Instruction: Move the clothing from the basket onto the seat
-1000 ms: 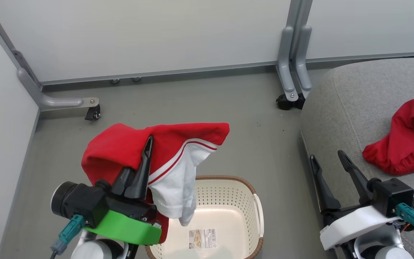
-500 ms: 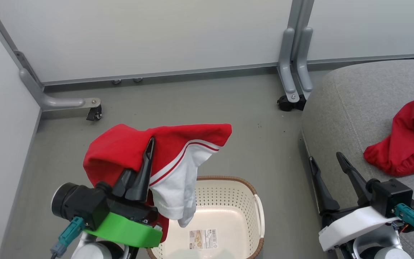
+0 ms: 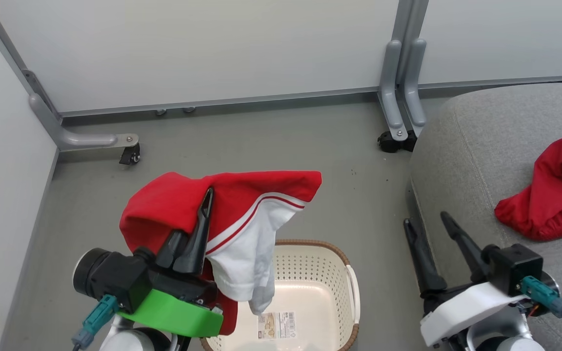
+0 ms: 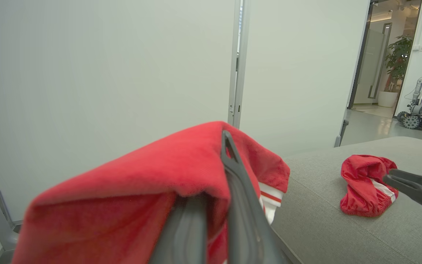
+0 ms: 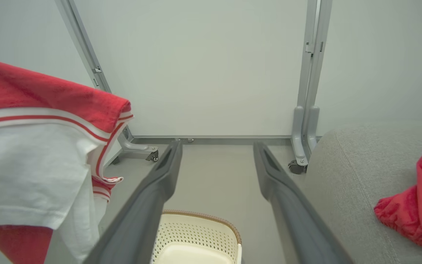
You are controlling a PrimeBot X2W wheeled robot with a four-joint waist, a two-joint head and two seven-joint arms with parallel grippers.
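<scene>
Red white-striped garment (image 3: 247,200), clenched by left gripper (image 3: 207,195), hangs over basket (image 3: 332,247) at its ten o'clock rim, floor (image 3: 310,141) beyond; right gripper (image 3: 425,218) spread.

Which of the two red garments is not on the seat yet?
The held garment, clamped in the left gripper above the basket; the other garment lies crumpled on the grey seat.

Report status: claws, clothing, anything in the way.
Left claw shut on red garment, raised above basket. Right claw open, empty, between garment and seat. Second garment already on seat.
</scene>
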